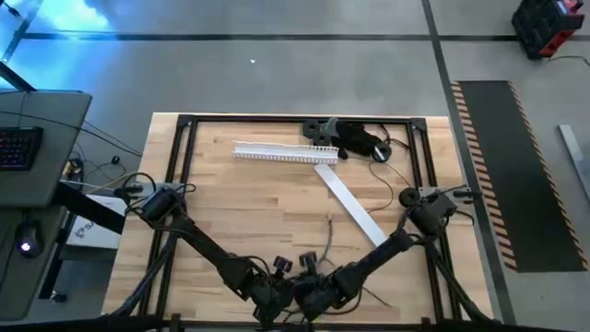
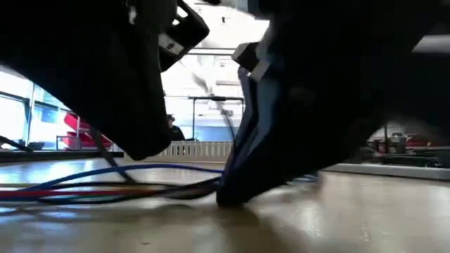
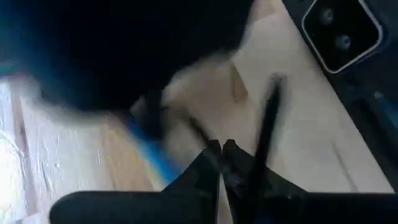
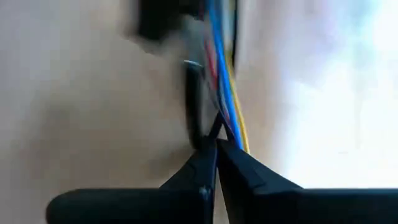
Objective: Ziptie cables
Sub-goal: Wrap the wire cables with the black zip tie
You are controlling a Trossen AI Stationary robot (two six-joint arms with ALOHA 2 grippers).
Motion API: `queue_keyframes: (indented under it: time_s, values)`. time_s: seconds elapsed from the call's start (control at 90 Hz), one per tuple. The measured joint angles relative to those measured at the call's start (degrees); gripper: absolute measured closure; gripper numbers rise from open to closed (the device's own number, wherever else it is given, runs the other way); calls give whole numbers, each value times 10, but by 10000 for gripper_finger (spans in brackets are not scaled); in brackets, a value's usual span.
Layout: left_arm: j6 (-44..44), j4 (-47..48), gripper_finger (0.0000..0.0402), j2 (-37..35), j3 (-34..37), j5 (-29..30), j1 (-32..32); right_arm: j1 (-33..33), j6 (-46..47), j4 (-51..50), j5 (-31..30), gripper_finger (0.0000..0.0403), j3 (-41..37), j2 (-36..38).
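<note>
Currently both grippers meet at the bottom centre of the high view: left gripper (image 3: 221,149) fingers pressed together, right gripper (image 4: 216,144) pinching the cables (image 4: 221,68). Cables lie on the table (image 1: 258,203) there, trailing up toward frame centre.

A lab or workshop: concrete floor (image 1: 277,74), hazard-striped mat (image 1: 502,175), framed wooden bench (image 1: 267,203), keyboard desk (image 1: 37,148).

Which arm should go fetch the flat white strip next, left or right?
Right, probably. The long flat white plastic strip lies on the right half of the wooden table, beside the right arm. Both grippers, left gripper and right gripper, look pinched shut at the thin coloured cables at the near edge.
</note>
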State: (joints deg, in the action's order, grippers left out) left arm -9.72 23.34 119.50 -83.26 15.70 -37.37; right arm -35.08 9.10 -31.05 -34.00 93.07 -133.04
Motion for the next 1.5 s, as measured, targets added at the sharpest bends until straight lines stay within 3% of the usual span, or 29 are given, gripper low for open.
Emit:
queue_keyframes:
  time_s: [0.1,0.322,0.467,0.811,0.933,1.244,1.5]
  values:
    - [4,0,401,0,0,14,6,3,18,-56,-65,403,-2,0]
    - [35,-6,401,0,0,48,27,-20,117,-160,-90,403,-3,8]
    - [58,-13,401,0,0,53,48,-64,249,-243,-123,403,-6,19]
    - [94,-36,394,0,0,68,90,-145,451,-255,-167,403,-4,59]
    - [95,-34,365,-2,0,43,98,-154,482,-257,-182,403,-4,61]
    - [46,51,269,-22,0,44,88,-152,503,-255,-179,403,-3,61]
    - [13,94,265,-27,0,109,47,-152,509,-253,-180,402,-3,61]
